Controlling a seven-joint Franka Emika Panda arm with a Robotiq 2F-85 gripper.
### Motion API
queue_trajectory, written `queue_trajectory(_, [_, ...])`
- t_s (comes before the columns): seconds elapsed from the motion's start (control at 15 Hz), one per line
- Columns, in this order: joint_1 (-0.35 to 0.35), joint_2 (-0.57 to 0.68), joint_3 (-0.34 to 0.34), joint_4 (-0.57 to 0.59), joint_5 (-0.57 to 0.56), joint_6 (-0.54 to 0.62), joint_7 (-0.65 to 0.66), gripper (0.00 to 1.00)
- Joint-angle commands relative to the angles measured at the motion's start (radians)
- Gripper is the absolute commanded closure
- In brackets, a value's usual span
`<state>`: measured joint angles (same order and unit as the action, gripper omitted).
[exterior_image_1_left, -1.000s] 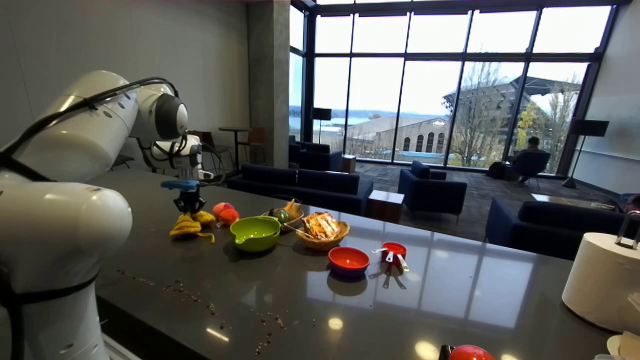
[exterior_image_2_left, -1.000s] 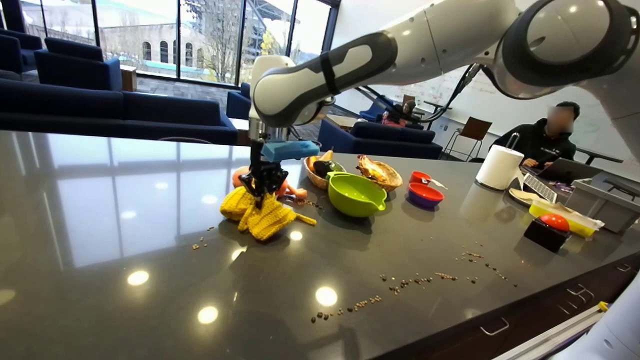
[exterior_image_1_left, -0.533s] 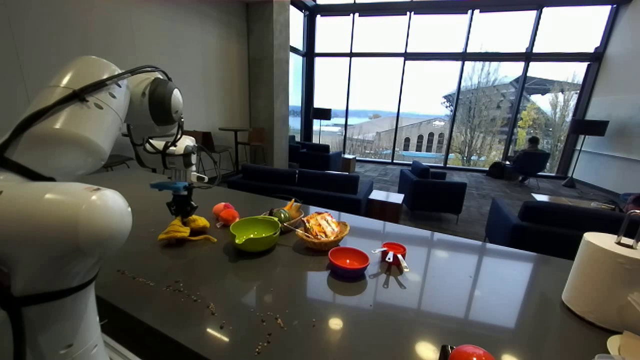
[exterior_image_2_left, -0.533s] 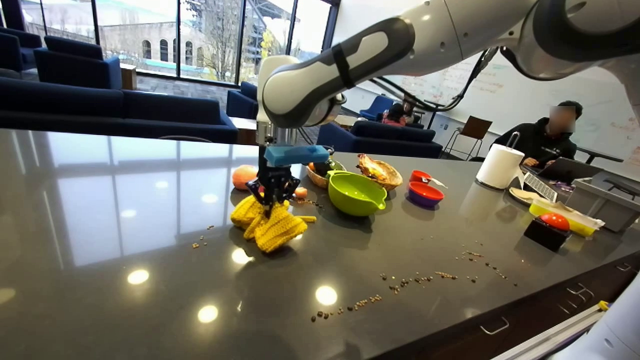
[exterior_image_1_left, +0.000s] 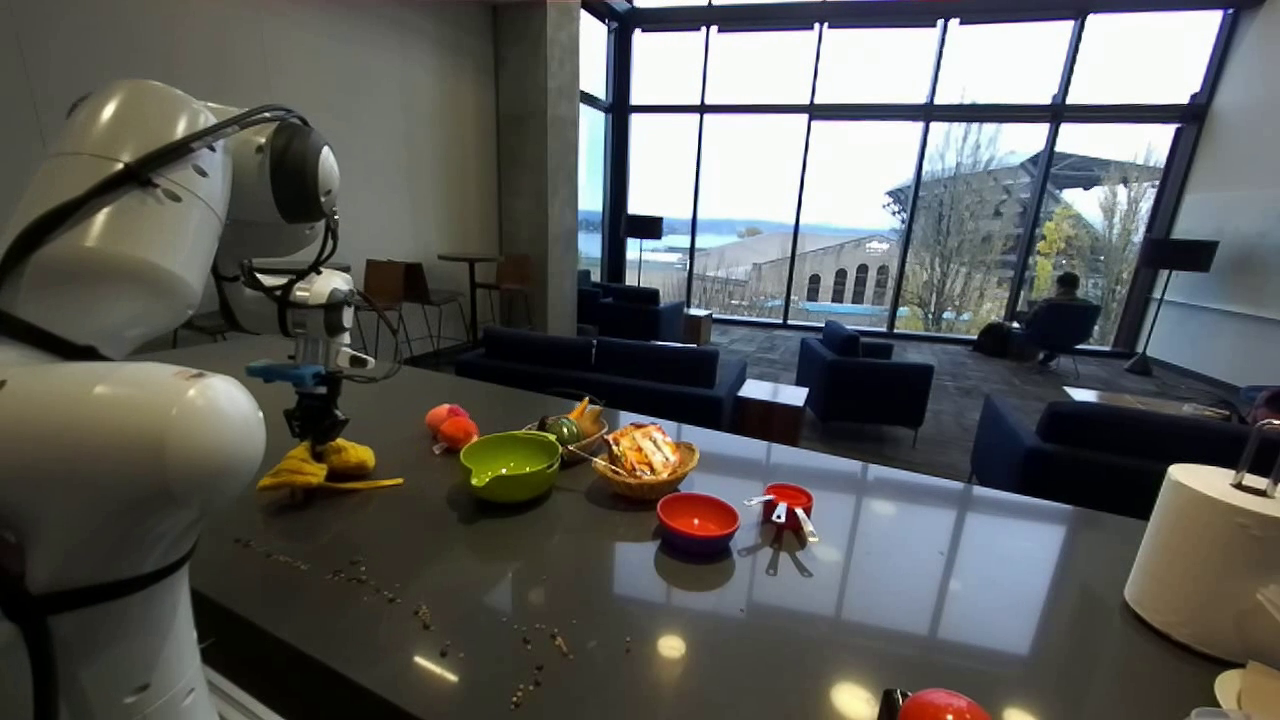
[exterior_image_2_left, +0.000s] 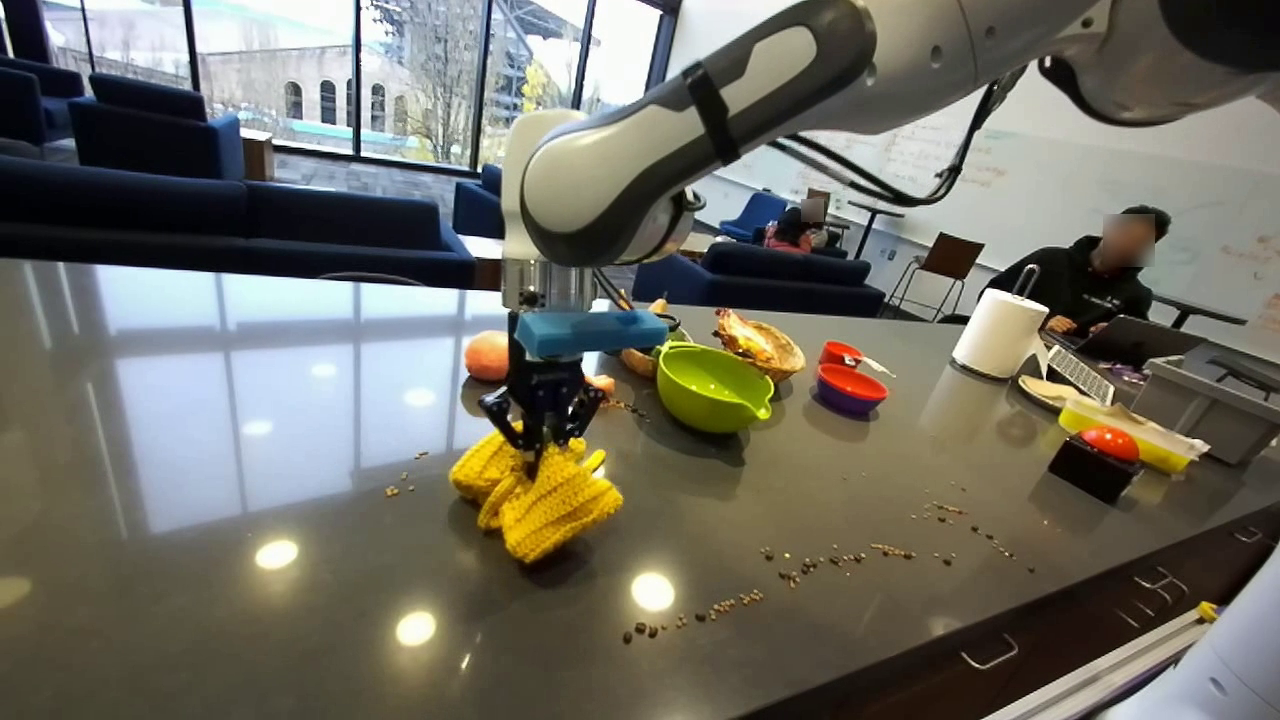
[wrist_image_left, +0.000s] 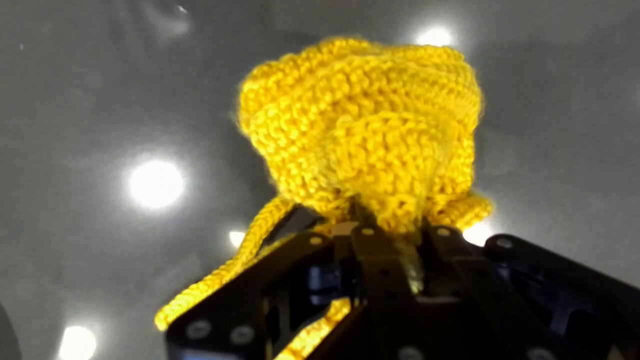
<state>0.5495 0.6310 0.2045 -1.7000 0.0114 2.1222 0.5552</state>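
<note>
I'm driving this arm remotely and right now my gripper (exterior_image_2_left: 537, 462) is clenching a yellow crocheted piece (exterior_image_2_left: 560, 515). The wrist view is showing the yarn bunching up between the fingertips (wrist_image_left: 370, 235), so yeah, I'm definitely grasping it. The fingers are pointing down, the piece is bulging out on either side of the grip, and a thin cord (wrist_image_left: 200, 292) is trailing off it. It's sitting really low over the dark countertop (exterior_image_2_left: 300, 640), but I can't tell from here whether the underside is touching or hanging just clear. A blue block (exterior_image_2_left: 590, 333) is sticking out sideways above the fingers.

As for the neighbors: a rounded pinkish-red thing (exterior_image_1_left: 458, 433) is lying near the yellow piece, and a lime green bowl (exterior_image_1_left: 510, 480) is standing beside that. Past it, a green gourd (exterior_image_1_left: 565, 431) is resting in a basket, and a second wicker basket (exterior_image_1_left: 640, 488) is holding something orange and white I'm not making out. A red-and-purple bowl (exterior_image_2_left: 852, 388) is sitting close to some red measuring cups (exterior_image_1_left: 787, 502), and farther along I'm seeing a paper towel roll (exterior_image_2_left: 1000, 335) and a red button (exterior_image_2_left: 1110, 443) on a black box. Little seeds (exterior_image_2_left: 651, 632) are lying scattered across the counter too.
</note>
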Motion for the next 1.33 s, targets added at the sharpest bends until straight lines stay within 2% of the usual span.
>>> queue_trajectory(0.0, [0.004,-0.108,0.029,-0.136,0.057,0.025,0.031,0.96])
queue_trajectory(0.47, [-0.032,-0.126,0.093,-0.282,0.223,0.110,-0.044,0.96])
queue_trajectory(0.8, [-0.043,-0.105,0.119,-0.311,0.320,0.104,-0.077,0.96])
queue_trajectory(1.27, [-0.043,-0.118,0.144,-0.333,0.377,0.098,-0.085,0.96])
